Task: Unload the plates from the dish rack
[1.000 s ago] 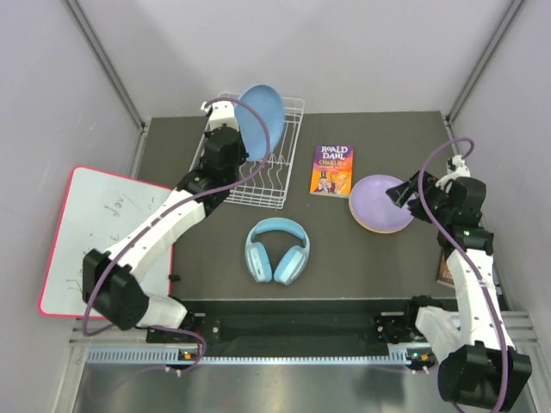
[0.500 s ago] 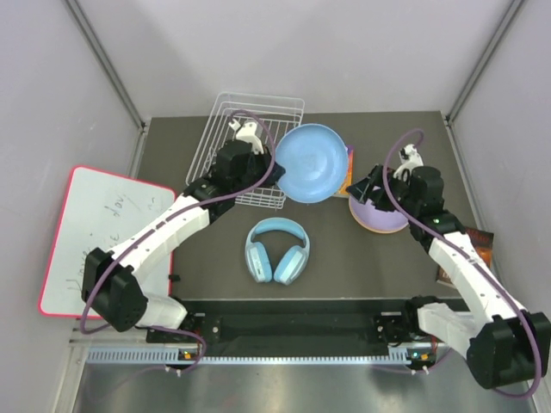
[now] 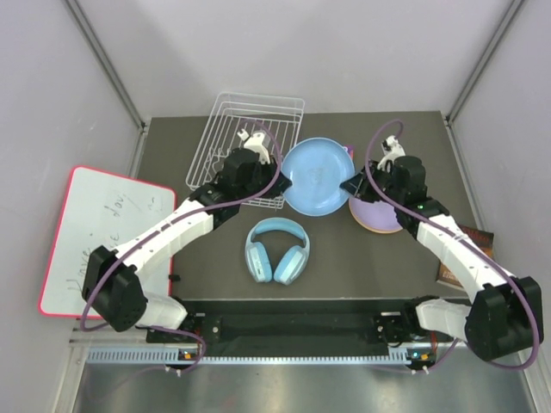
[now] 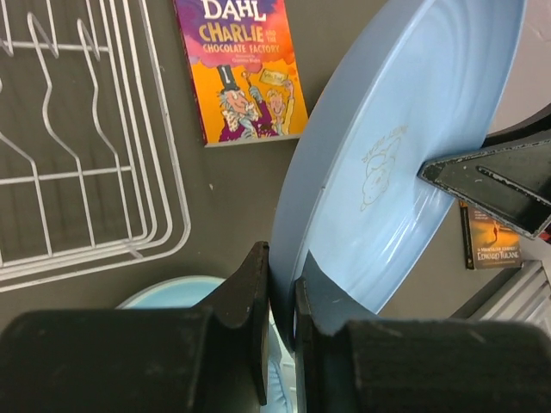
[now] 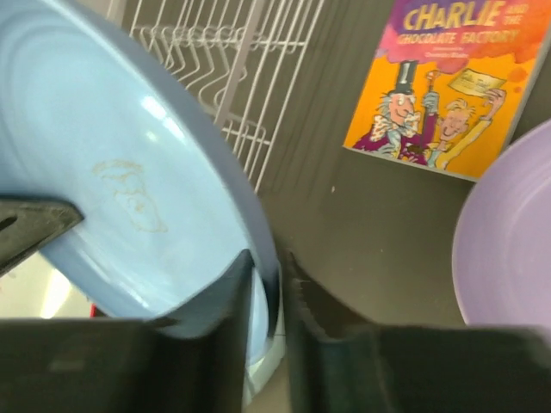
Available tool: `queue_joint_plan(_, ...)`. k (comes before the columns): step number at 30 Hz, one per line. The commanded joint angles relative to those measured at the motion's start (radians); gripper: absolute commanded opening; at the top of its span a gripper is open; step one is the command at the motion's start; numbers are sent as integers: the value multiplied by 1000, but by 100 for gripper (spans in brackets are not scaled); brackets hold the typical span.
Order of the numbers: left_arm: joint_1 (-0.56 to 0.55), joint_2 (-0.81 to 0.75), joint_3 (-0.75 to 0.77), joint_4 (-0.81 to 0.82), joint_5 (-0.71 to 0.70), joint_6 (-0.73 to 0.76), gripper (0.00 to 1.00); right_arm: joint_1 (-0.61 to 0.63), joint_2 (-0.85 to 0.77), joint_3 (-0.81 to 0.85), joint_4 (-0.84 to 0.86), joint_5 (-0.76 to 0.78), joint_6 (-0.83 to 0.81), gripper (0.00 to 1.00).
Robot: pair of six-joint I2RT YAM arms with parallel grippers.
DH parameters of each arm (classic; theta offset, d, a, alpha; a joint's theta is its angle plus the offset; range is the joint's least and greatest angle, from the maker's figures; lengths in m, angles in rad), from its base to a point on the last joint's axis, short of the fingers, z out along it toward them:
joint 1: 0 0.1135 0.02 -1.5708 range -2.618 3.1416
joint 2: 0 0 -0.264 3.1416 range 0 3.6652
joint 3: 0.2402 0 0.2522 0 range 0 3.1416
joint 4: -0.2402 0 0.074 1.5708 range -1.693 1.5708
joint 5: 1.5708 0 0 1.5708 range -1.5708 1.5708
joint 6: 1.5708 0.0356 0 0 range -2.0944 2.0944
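- Round light-blue plastic plate point(image 3: 317, 176) hangs just right of the white wire dish rack point(image 3: 258, 112).
- Left gripper point(image 4: 282, 267) pinches its left rim; right gripper point(image 5: 267, 267) clamps the opposite rim.
- Round lilac plate point(image 3: 383, 217) lies flat, further right.

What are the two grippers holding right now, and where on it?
Both hold the light blue plate by its rim: the left gripper pinches one edge, and the right gripper clamps the opposite edge.
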Motion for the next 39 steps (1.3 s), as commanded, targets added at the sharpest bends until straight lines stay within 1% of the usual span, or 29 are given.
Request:
queue_joint_plan(1,-6,-10,-11,142,149,-11,0,6,22,-3,142,-67,12,7)
queue_joint_plan(2,-6,-3,-8,183,175,2,0,6,27,-7,155,-86,18,0)
queue_joint_plan(3,-8,16,-3,185,205,8,2,4,30,-13,162,-104,21,0)
queue_joint_plan(4,-8,24,2,180,229,12,10,4,25,-15,167,-113,26,0)
queue_joint_plan(6,-8,37,3,172,234,17,44,-5,2,-23,147,-89,27,0)
queue_joint_plan(7,-6,39,3,165,226,20,65,-9,-8,-23,127,-39,24,0)
queue_joint_plan(8,-8,37,-5,156,190,25,74,-31,-40,-23,66,-6,18,0)
queue_joint_plan(9,-6,31,-9,155,173,35,99,-43,-56,-18,22,30,9,0)
queue_joint_plan(10,-8,28,-15,124,150,46,99,-58,-71,-15,-18,117,-8,0)
queue_joint_plan(11,-8,22,-18,107,86,63,99,-100,-103,-12,-96,153,-19,0)
queue_joint_plan(13,-6,-4,-29,62,7,78,99,-160,-133,-21,-156,214,-43,0)
queue_joint_plan(14,-6,-16,-43,54,-36,95,99,-237,-159,-29,-178,218,-51,0)
queue_joint_plan(15,-6,-38,-54,47,-135,103,99,-290,-168,-52,-207,213,-57,0)
queue_joint_plan(16,-6,-50,-63,42,-180,109,99,-334,-177,-64,-219,187,-80,0)
queue_joint_plan(17,-6,-62,-80,36,-227,123,99,-411,-183,-75,-227,177,-95,0)
queue_joint_plan(18,-6,-80,-86,33,-287,134,99,-442,-180,-90,-241,169,-111,0)
queue_joint_plan(20,-8,-101,-100,25,-330,166,99,-502,-162,-98,-269,158,-157,0)
queue_joint_plan(22,-8,-127,-106,21,-384,178,99,-525,-139,-112,-264,128,-180,0)
queue_joint_plan(28,-9,-211,-149,31,-429,220,99,-536,-55,-121,-227,115,-180,0)
queue_joint_plan(30,-8,-246,-169,33,-465,230,99,-537,-33,-126,-201,98,-174,0)
queue_joint_plan(33,-8,-285,-187,31,-505,247,99,-536,-9,-127,-178,83,-169,3)
queue_joint_plan(39,-9,-334,-216,45,-551,253,99,-537,21,-121,-173,68,-174,25)
